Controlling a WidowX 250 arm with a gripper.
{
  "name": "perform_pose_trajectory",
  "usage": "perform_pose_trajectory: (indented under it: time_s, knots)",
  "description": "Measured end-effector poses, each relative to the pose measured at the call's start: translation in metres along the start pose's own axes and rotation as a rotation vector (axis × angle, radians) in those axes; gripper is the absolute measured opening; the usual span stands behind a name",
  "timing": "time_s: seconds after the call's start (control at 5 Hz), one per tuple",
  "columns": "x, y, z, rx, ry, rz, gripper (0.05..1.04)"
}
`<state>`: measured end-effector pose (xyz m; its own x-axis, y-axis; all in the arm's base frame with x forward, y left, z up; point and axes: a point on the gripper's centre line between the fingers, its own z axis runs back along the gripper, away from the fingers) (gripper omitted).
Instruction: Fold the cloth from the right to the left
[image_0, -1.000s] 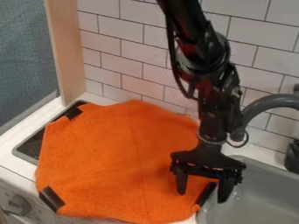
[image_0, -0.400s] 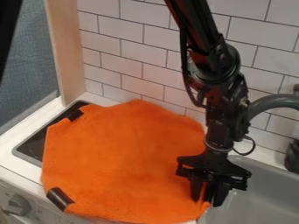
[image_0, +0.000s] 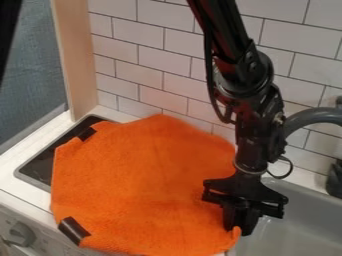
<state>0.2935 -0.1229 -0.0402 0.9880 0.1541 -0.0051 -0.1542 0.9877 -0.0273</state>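
Counter (image_0: 8, 173), orange cloth (image_0: 140, 185) in gripper (image_0: 242, 230).

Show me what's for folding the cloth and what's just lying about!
For the folding:
- the orange cloth
- the robot's hand, pinching the cloth's edge

Just there:
- the sink
- the tap
- the stove
- the knob

Soft, fairly even light
Small glints dot the arm (image_0: 247, 80), upper right; faint reddish glow tints tiles (image_0: 163, 99), upper centre.
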Motion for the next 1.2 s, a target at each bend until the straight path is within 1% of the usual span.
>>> perform_pose_trajectory:
  time_s: [0.2, 0.4, 0.6, 0.8, 1.0, 1.2]
  knots:
    - [-0.005, 0.003, 0.001, 0.003, 0.003, -0.001, 0.192]
    - [-0.007, 0.007, 0.012, -0.005, -0.006, 0.01, 0.172]
    - [-0.005, 0.015, 0.029, -0.009, 0.0, 0.039, 0.146]
    - [0.003, 0.038, 0.036, 0.005, 0.035, 0.089, 0.079]
    - [0.01, 0.054, 0.044, -0.004, 0.03, 0.14, 0.069]
    - [0.009, 0.057, 0.045, 0.014, 0.032, 0.147, 0.068]
